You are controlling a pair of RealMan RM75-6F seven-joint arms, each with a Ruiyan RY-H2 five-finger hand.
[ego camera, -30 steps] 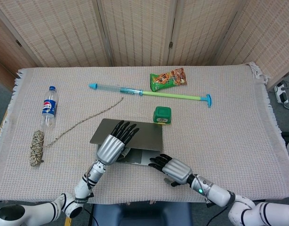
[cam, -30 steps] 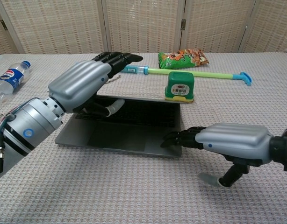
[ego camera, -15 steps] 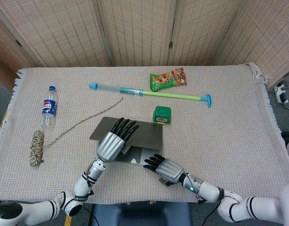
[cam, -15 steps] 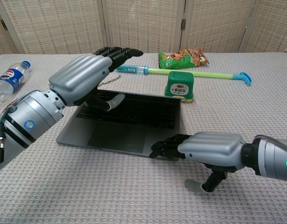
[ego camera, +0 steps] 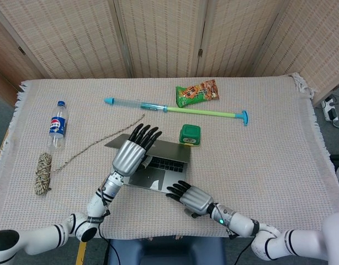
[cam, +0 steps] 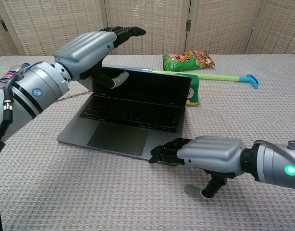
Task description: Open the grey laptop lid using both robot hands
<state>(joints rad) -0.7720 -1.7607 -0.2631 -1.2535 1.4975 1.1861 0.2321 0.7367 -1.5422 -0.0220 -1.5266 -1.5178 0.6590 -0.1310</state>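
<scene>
Grey laptop (cam: 133, 113) just in front of the green box (ego camera: 190, 134), lid about half open. Left hand (cam: 90, 48) open at the lid's top edge, fingers (cam: 121, 32) over it, thumb on the screen, to swing it up. Right hand (cam: 210, 154), fingers (cam: 164, 150) pressing flat, nothing grasped, on the base's front corner to pin it down.

- One grey laptop (ego camera: 153, 163), lid raised.
- Two robot hands: the left hand (ego camera: 131, 153) and the right hand (ego camera: 190, 197).
- One cola bottle (ego camera: 57, 126).
- One ball of twine (ego camera: 42, 173), with one loose strand.
- One snack packet (ego camera: 197, 91).
- One green box (ego camera: 190, 134).
- One long blue-and-green tube toy (ego camera: 175, 109).
- One woven cloth (ego camera: 269, 138) covering the surface.
</scene>
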